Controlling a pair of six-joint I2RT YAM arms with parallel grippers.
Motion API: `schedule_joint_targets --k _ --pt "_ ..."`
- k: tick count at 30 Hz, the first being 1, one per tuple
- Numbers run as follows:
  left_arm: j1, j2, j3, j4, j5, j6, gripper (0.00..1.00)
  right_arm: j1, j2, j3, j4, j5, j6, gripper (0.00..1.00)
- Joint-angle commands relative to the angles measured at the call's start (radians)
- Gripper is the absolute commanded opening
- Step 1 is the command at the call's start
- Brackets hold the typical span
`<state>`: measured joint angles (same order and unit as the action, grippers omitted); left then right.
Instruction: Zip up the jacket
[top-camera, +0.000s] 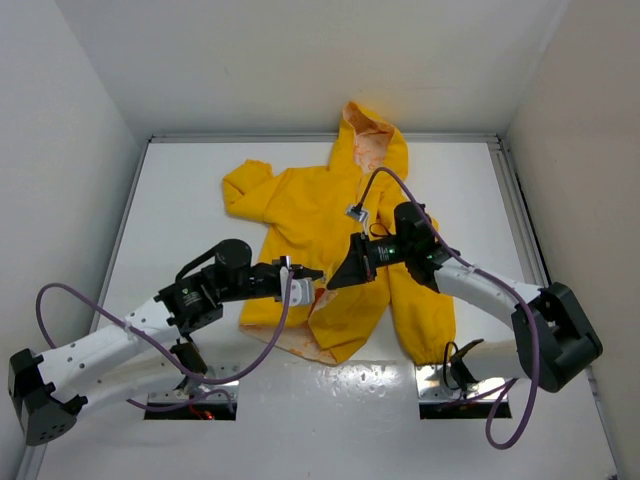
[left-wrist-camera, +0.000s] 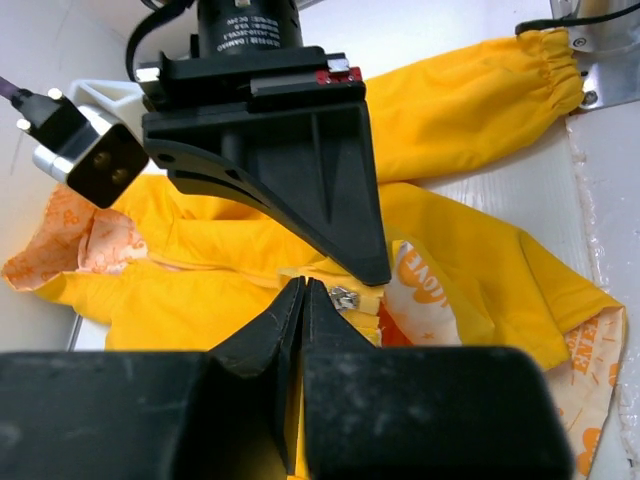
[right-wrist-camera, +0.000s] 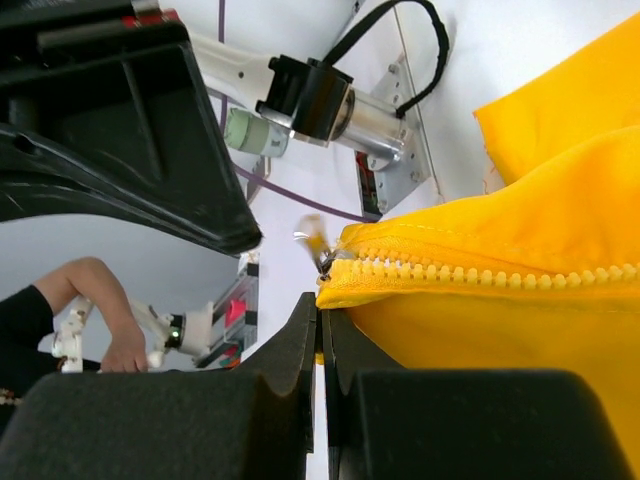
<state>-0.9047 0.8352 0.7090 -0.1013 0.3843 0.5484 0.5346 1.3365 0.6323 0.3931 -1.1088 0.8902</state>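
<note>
On a white table (top-camera: 170, 200) between white walls (top-camera: 60, 120) lies the jacket (top-camera: 320, 205).

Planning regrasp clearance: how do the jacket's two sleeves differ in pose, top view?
The left-side sleeve is bunched short by the shoulder; the right-side sleeve lies stretched toward the near edge. The left-side sleeve is clear of both arms; the right-side sleeve passes under the right arm. Both are bright yellow, lying on the table.
</note>
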Motion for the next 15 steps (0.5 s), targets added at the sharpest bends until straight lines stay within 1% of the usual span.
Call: schedule_joint_targets --k 1,4,9,10,11,12,13,15 --pt "-0.016 -0.015 0.040 0.034 0.025 -0.005 0.06 0.010 -0.034 0.033 -0.013 -0.045 -0.080 0.00" --pt "-0.016 -0.004 0.040 0.034 0.025 -0.005 0.00 0.019 -0.034 0.041 -0.013 -0.062 -0.099 0.00" --pt "-0.016 -0.004 0.040 0.025 0.036 -0.005 0.00 0.022 -0.036 0.041 0.010 -0.069 -0.073 0.00" --pt "-0.016 0.007 0.040 0.006 0.048 -0.005 0.04 0.021 -0.040 0.041 0.027 -0.072 -0.068 0.00" --pt "-0.016 0.007 0.040 -0.007 0.048 -0.005 0.13 0.021 -0.040 0.038 0.027 -0.072 -0.068 0.00" --pt "-0.016 0.007 0.052 -0.018 0.057 -0.014 0.31 0.019 -0.040 0.038 0.029 -0.072 -0.066 0.00" --pt "-0.007 0.007 0.052 -0.040 0.067 -0.015 0.38 0.021 -0.040 0.037 0.030 -0.075 -0.066 0.00" --pt "0.004 0.007 0.063 -0.054 0.100 -0.027 0.46 0.022 -0.046 0.037 0.032 -0.079 -0.074 0.00"
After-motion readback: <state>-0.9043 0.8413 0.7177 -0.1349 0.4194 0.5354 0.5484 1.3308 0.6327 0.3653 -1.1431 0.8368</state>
